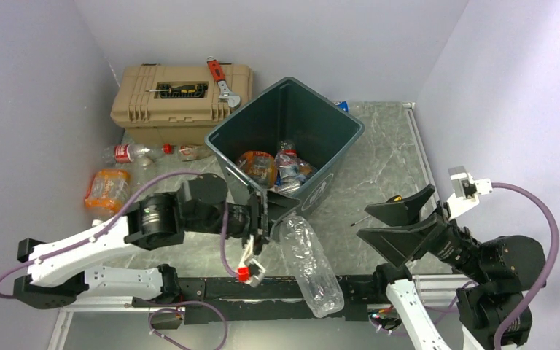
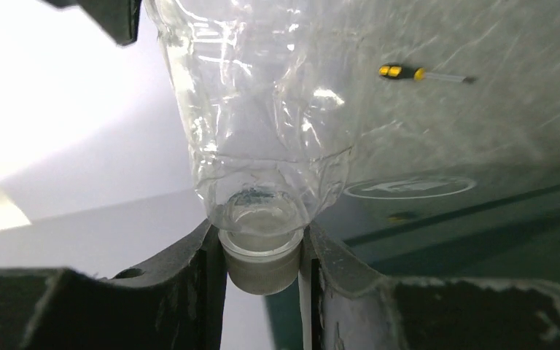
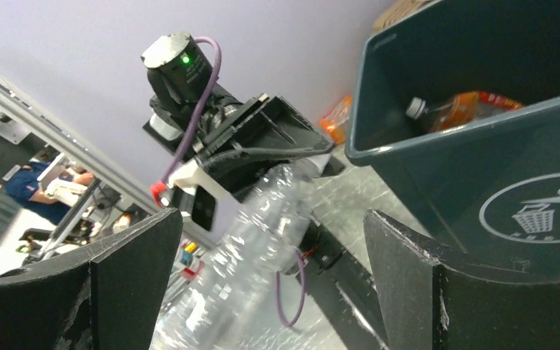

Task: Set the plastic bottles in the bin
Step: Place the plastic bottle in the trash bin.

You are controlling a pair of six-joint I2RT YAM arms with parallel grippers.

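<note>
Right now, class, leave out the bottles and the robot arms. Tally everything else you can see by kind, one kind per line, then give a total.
toolbox: 1
bin: 1
wrench: 1
screwdrivers: 2 (toolbox screwdriver, loose screwdriver)
Total: 5

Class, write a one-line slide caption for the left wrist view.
Left tool grips a clear plastic bottle by its cap, a yellow-handled screwdriver lying on the table beyond.
</note>
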